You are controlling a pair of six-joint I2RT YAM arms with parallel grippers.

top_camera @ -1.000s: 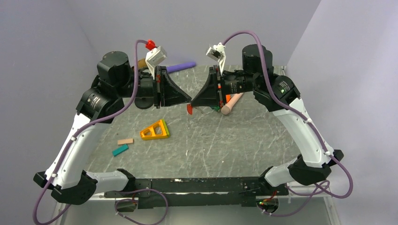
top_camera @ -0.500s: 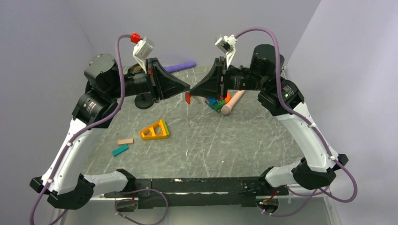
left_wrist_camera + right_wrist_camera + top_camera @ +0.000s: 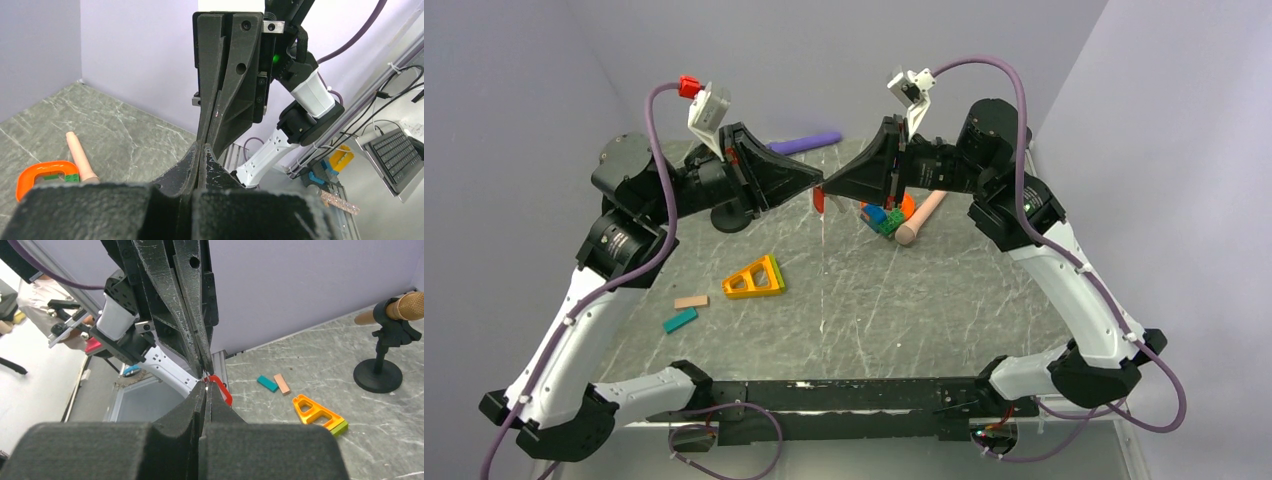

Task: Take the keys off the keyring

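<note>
Left gripper: upper centre of the top view, held above the table. Jaws pressed together with no gap.
Right gripper: facing the left one, tip to tip. Jaws likewise closed flat.
Contact: the two sets of fingertips meet at one spot. Both wrist views show the opposite gripper end-on, filling the upper middle of the frame.
The keys: a tiny red piece hanging just under the meeting point, off the table. In the right wrist view it curves down and right from the tips. Its upper end is lost between the fingers, so which gripper pinches it cannot be told. It is hidden in the left wrist view.
Orange loop: on the table just right of the tips, with blue and green blocks. It is partly covered by the right gripper, and in the left wrist view the gripper body cuts it off at lower left.
Peach dowel: lies slanted and touches the loop's right side.
Purple stick: at the far edge, its left end hidden behind the left gripper.
Black stand: its round base is at upper left, its top masked by the left arm. The right wrist view shows a golden head, cut by the frame edge.
Yellow-orange triangle: left of centre, with a green edge.
Tan block: lower left of the triangle.
Teal block: just below the tan one, not touching it.
</note>
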